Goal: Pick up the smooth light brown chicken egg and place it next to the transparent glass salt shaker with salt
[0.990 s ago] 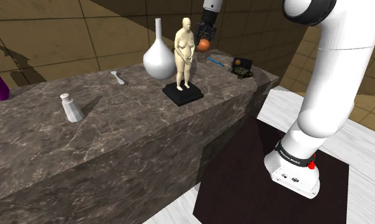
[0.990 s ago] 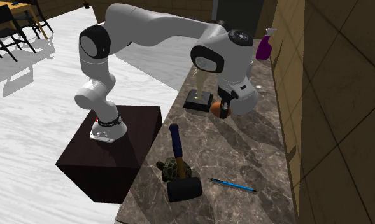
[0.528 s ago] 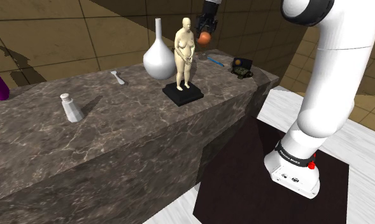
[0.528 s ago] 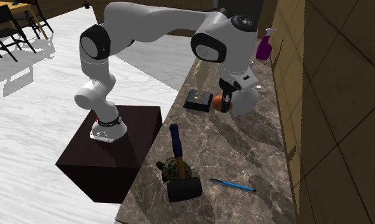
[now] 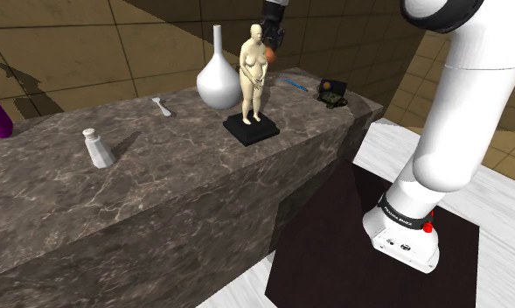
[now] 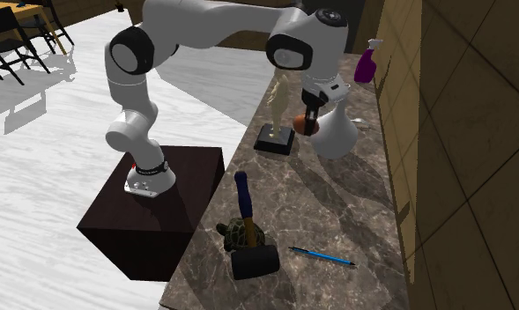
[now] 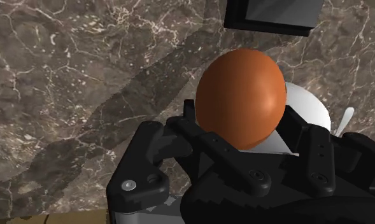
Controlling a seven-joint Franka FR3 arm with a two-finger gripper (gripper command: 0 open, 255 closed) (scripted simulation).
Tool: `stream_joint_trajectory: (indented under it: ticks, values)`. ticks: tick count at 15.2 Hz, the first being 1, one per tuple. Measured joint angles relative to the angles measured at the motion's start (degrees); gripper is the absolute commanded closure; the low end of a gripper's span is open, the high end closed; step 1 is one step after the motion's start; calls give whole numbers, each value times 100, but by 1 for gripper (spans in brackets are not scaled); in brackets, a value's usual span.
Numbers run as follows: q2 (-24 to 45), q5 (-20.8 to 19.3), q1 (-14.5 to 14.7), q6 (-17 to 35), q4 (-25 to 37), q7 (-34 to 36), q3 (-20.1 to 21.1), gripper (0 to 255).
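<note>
The gripper [image 6: 308, 118] is closed on the brown egg [image 7: 241, 98] — both fingers clasp it — up in the air, level with the shoulder of the statue [image 5: 254, 74] and just beside it. The salt shaker [image 5: 97, 147] stands well apart from the statue, toward the shoulder view's left.

shoulder: obliquely down across dark stone counter [image 5: 159, 166] | second exterior: high, from counter's end | wrist: close overhead | shared: beige human statuette [image 5: 254, 74], upper centre
</note>
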Motion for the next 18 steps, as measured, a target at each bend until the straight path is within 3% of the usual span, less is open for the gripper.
stream_joint_trajectory:
  ticks: [8,18]
  values:
    - [-331,-118,644,350,-450,963,379,255]
    - [-8,-249,1427,598,-98,2226,872,255]
